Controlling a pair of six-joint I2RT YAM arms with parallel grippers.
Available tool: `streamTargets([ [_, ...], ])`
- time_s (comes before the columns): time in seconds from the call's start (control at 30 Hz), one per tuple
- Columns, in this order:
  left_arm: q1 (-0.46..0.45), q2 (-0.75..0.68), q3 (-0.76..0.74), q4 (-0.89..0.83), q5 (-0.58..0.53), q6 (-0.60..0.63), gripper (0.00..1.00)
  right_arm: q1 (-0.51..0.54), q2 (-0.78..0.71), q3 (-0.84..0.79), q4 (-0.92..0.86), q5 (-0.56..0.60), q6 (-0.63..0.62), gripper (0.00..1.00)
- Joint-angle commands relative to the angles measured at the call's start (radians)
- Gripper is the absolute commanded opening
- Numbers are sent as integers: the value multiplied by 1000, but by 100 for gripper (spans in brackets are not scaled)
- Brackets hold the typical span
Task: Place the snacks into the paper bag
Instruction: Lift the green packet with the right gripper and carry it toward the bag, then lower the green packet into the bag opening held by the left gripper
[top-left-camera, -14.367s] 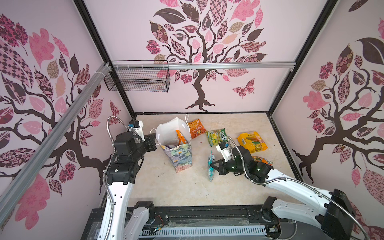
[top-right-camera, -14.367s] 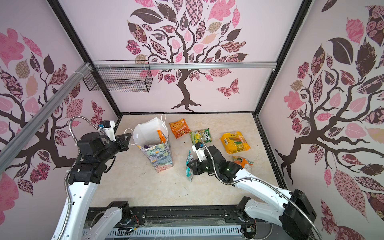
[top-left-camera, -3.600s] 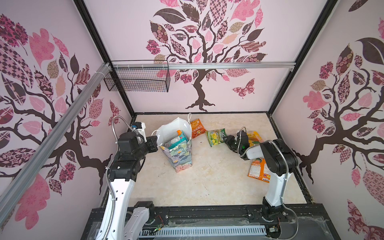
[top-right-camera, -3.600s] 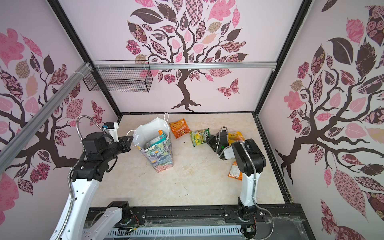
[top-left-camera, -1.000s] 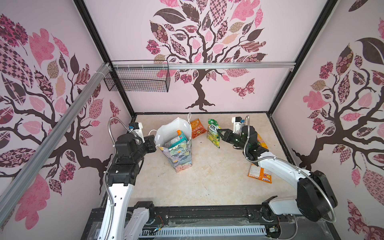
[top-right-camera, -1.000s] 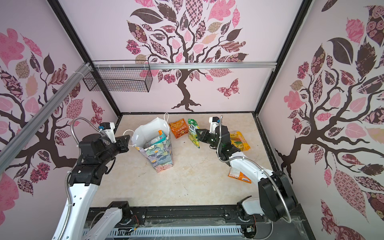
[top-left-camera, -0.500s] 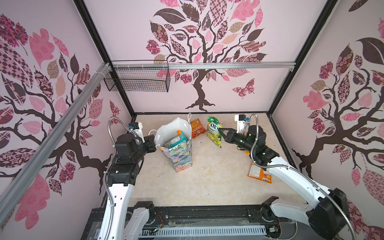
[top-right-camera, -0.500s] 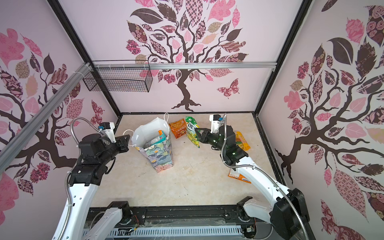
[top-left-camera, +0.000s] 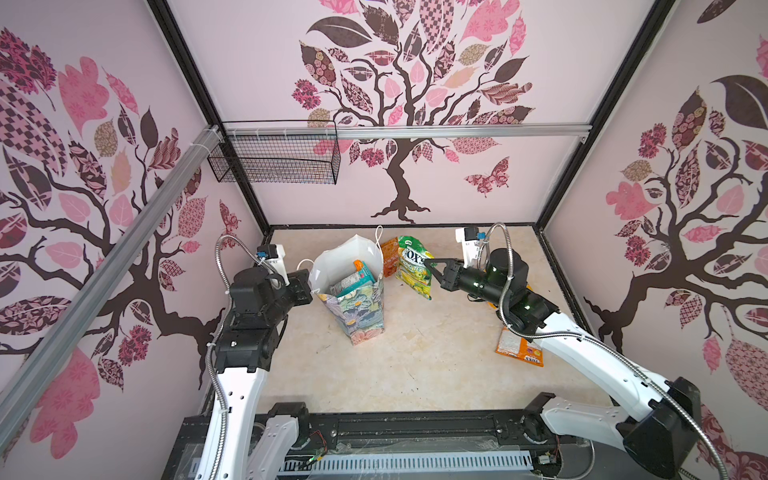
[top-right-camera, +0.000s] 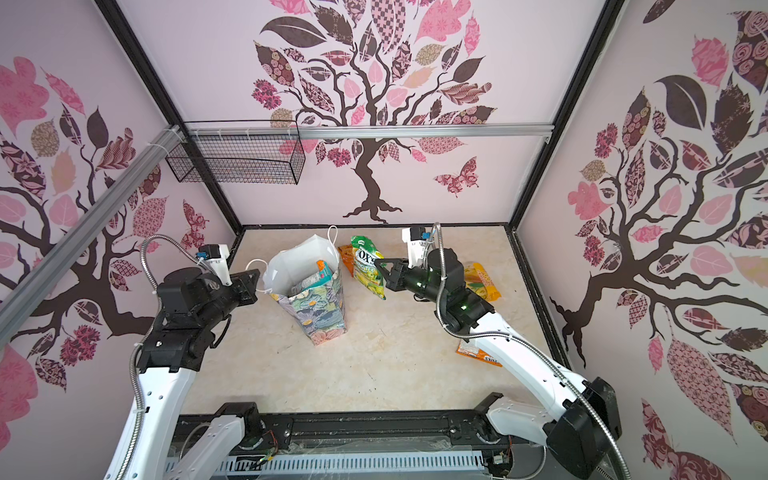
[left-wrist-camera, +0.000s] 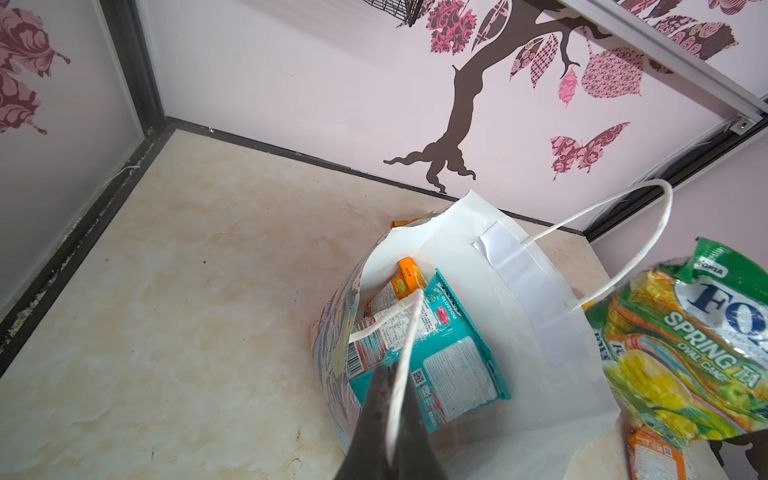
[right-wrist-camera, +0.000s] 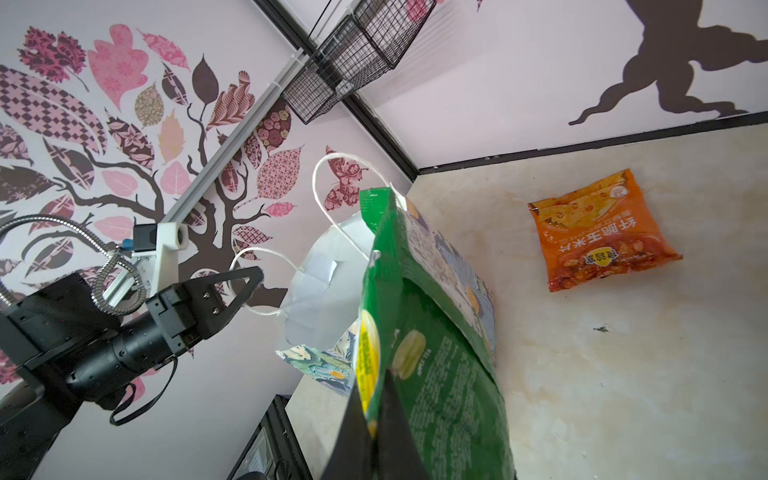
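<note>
Beside the bag (top-left-camera: 360, 318), right tool (top-left-camera: 429, 263) clamps a green packet (top-left-camera: 412, 268) aloft; left tool (left-wrist-camera: 392, 376) pinches the bag's handle (left-wrist-camera: 409, 332); a teal packet (left-wrist-camera: 455, 368) sits inside.

Paper bag (top-left-camera: 361, 308) mouth open (handle (left-wrist-camera: 667, 206) upright)

Bright, even, diffuse light fills the cell; shadows on the bench (top-left-camera: 415, 365) are faint and soft. Both top views bow straight lines near their borders. In the wrist views the left claw (left-wrist-camera: 392, 436) and right claw (right-wrist-camera: 374, 419) look dark and blurred; the packet (left-wrist-camera: 685, 345) glints slightly.
</note>
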Motion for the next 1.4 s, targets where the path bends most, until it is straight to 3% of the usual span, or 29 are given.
streamTargets([
  [0.0, 4, -3, -25, 31, 6, -8, 0, 8, -50, 42, 16, 9, -33, 0],
  [0.43, 11, 4, -24, 31, 16, -8, 0, 15, -75, 53, 99, -267, -66, 0],
  [0.67, 11, 6, -24, 31, 23, -13, 0, 54, -55, 158, 33, -266, -102, 0],
  [0.9, 10, 1, -25, 32, 19, -12, 0, 126, 71, 404, -123, -286, -199, 0],
  [1.2, 14, -5, -26, 36, 17, -14, 0, 130, 349, 731, -261, -480, -267, 0],
  [1.37, 16, -5, -29, 37, 22, -14, 0, 131, 469, 864, -364, -443, -336, 0],
])
